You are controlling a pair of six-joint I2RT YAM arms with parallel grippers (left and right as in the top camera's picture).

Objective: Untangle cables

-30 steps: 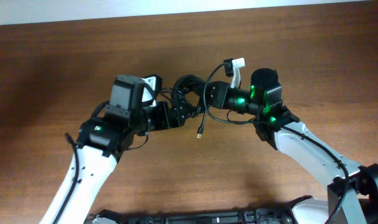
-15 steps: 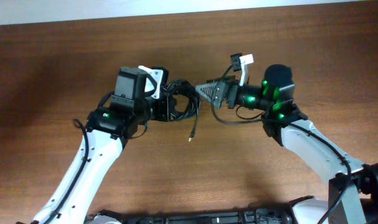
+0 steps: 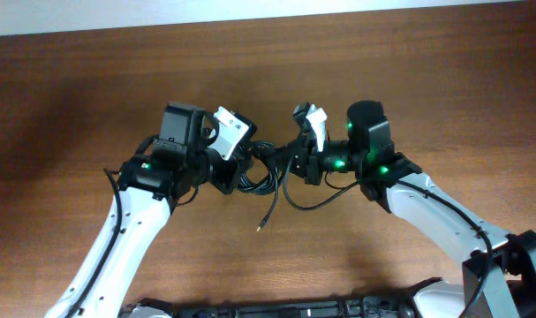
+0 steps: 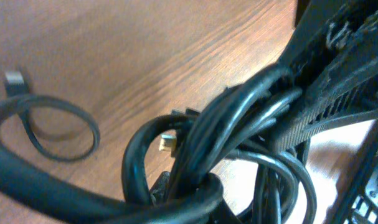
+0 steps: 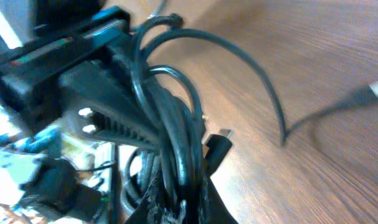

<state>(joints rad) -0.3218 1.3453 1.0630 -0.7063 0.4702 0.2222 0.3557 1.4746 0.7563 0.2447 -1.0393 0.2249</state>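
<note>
The cables point(image 3: 266, 170) make a short tangled bundle just to the right of the left gripper point(image 3: 238, 170); its long axis runs across the table point(image 3: 409, 79) from that gripper to the right gripper point(image 3: 296, 164) (both are clenched on the bundle, one at each end); one loose strand leaves the bundle toward the robot's base; its metal plug point(image 3: 259, 229) points the same way, slightly leftward.

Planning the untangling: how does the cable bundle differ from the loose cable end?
The cable bundle is a mass of loops between the left gripper and right gripper; the loose cable end is one strand trailing free. The bundle is thick, the loose end thin and plug-tipped. Both are black.
</note>
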